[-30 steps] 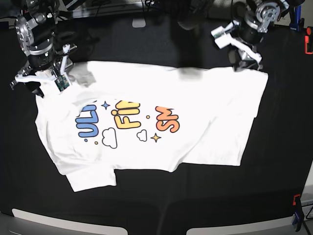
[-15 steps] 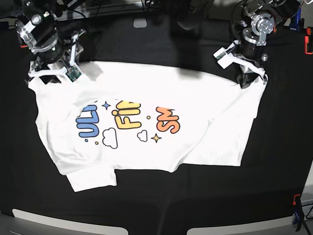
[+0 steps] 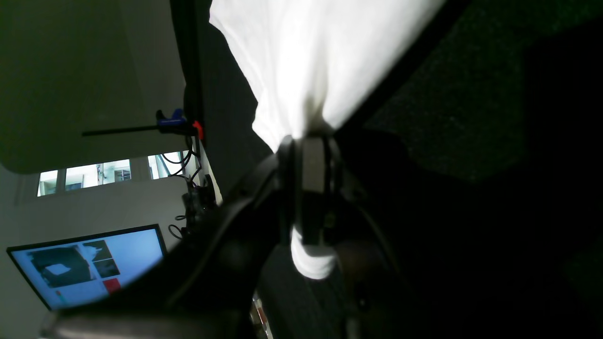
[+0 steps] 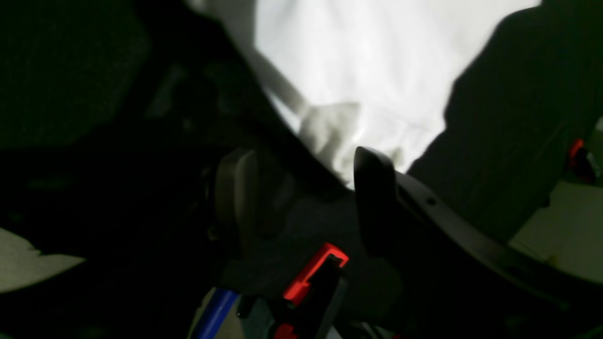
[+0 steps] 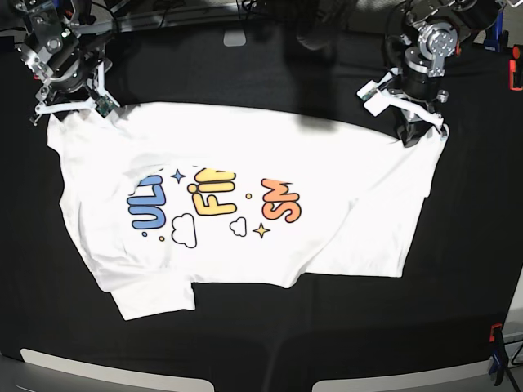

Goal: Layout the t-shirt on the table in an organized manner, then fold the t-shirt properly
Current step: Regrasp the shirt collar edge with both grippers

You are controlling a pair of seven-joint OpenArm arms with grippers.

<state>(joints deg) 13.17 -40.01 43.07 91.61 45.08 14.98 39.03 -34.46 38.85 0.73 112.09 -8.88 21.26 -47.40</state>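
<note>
Along the far edge of the t-shirt [image 5: 245, 204], your left pincer [image 5: 418, 131] is clamped on one corner and your right pincer [image 5: 69, 104], jaws apart, sits at the other. Its long axis runs between them across the tabletop [image 5: 327, 327], print up. Nothing blocks either arm.

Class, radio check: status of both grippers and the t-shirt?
Left gripper shut on t-shirt corner. Right gripper open at the opposite corner. T-shirt print-up, rumpled, on table.
</note>
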